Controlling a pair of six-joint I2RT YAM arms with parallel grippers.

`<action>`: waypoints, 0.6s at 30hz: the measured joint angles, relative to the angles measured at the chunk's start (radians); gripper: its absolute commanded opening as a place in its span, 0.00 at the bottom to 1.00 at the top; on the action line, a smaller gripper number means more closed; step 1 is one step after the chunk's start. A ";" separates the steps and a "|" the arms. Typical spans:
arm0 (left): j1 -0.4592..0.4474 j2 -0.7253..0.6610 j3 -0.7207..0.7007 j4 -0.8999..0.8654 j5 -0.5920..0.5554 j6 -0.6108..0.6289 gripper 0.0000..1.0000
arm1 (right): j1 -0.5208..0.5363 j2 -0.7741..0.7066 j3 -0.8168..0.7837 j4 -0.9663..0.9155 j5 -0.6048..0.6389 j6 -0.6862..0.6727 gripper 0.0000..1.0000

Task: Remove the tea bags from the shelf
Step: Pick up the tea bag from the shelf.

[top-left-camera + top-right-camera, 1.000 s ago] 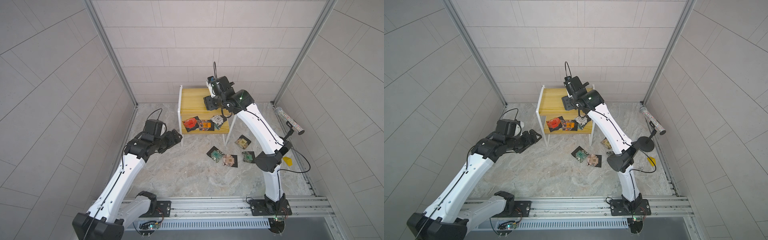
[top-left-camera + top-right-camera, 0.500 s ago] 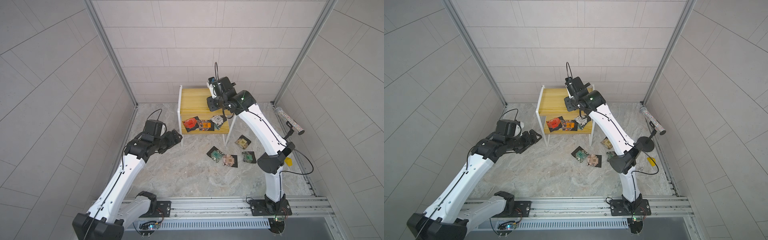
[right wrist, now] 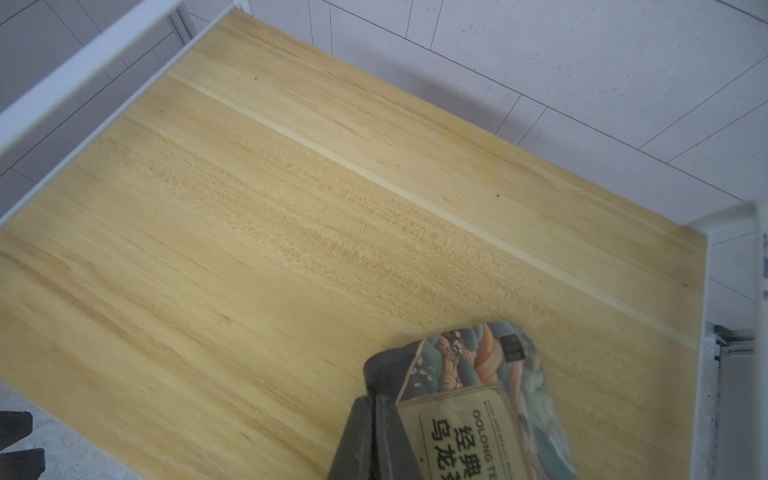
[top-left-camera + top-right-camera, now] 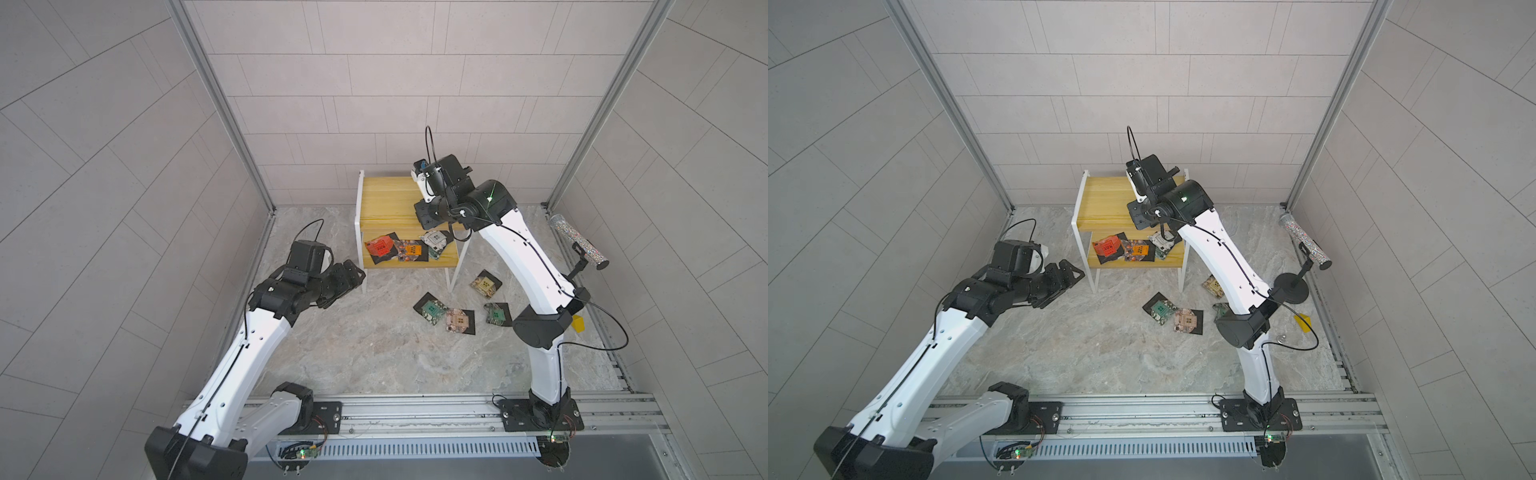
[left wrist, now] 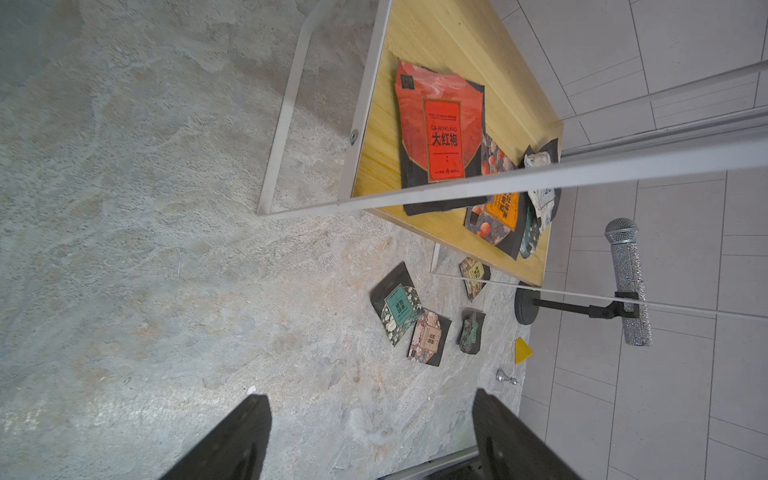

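Note:
The shelf (image 4: 386, 195) stands against the back wall, its yellow top board (image 3: 291, 216) bare. My right gripper (image 4: 424, 212) (image 3: 374, 415) hangs over that board's right end, shut on a tea bag (image 3: 478, 399) with a tan label. On the lower board lie three tea bags: red (image 4: 380, 246) (image 5: 440, 129), orange (image 4: 411, 249) and white (image 4: 436, 239). Several more tea bags (image 4: 432, 309) lie on the floor in front of the shelf. My left gripper (image 4: 353, 276) (image 5: 370, 403) is open and holds nothing, hovering left of the shelf's front leg.
A glittery microphone (image 4: 577, 241) on a black stand (image 4: 1293, 286) is by the right wall. Near it on the floor are a small yellow block (image 4: 577, 323) and a small silver piece (image 5: 505, 377). Grey walls enclose the stone floor (image 4: 374, 353) on three sides.
My right gripper has closed on the tan-label tea bag over the top board. The left arm has not moved.

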 measured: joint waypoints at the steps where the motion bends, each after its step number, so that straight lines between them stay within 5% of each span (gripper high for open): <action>1: 0.000 0.000 -0.001 0.000 0.001 -0.001 0.84 | 0.006 0.000 0.000 0.000 0.006 -0.004 0.04; 18: 0.000 0.001 -0.017 0.011 0.008 -0.004 0.84 | 0.065 -0.208 -0.013 0.045 0.101 -0.080 0.00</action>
